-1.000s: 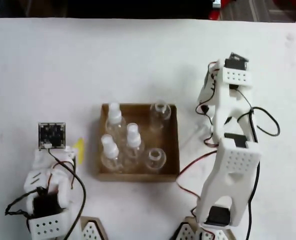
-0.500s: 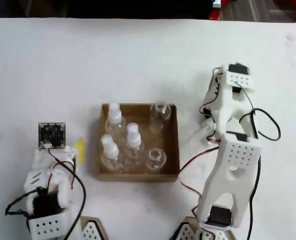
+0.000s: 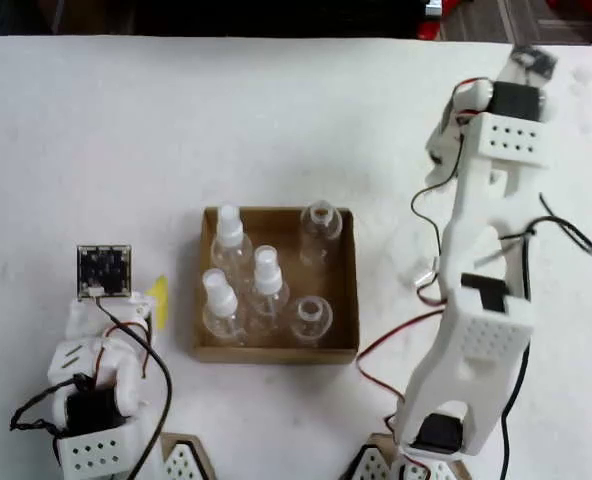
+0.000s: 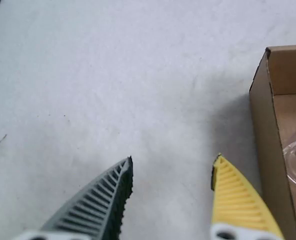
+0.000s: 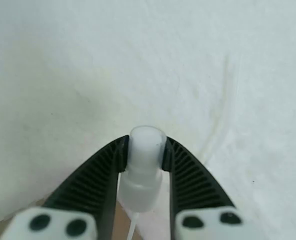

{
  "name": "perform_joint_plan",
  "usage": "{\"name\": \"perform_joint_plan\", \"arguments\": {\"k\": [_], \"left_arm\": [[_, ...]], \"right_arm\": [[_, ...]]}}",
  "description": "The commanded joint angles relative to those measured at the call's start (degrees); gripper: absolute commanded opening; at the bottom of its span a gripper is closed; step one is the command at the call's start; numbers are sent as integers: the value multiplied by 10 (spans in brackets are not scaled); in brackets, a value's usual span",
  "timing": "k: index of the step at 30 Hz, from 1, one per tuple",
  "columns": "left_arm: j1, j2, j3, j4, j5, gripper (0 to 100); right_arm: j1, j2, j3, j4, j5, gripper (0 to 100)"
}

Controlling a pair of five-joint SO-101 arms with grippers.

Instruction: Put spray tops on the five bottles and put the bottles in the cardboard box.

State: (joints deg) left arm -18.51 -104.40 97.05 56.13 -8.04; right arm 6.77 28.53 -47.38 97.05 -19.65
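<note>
— Toward the table's (image 3: 126, 130) far right corner, why is the right pincer (image 5: 144, 145) clamped on that white plastic spray top (image 5: 144, 167)?
— Likely to cap one of two open clear bottles (image 3: 319, 222) (image 3: 309, 317) in the brown cardboard box (image 3: 276, 353) mid-table; the left pincer (image 4: 174, 160) gapes empty beside it.

box (image 3: 276, 352) brown | spray top (image 5: 146, 150) white | left tool (image 4: 173, 158) grey/yellow, ribbed | bottles (image 3: 319, 235) seemingly clear

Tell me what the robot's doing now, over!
Right pincer shut on spray top. Left pincer open beside cardboard box. Two uncapped bottles inside. Nothing blocking.
</note>
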Motion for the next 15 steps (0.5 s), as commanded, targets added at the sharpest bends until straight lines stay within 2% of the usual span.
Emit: {"name": "perform_joint_plan", "arguments": {"k": [1, 9, 15], "left_arm": [[-4, -5, -1, 3, -7, 242], [-4, -5, -1, 3, -7, 242], [-4, -5, -1, 3, -7, 242]], "right_arm": [[0, -92, -21, 15, -3, 15], [43, -193, -19, 18, -8, 15], [40, -247, 11, 18, -2, 15]]}}
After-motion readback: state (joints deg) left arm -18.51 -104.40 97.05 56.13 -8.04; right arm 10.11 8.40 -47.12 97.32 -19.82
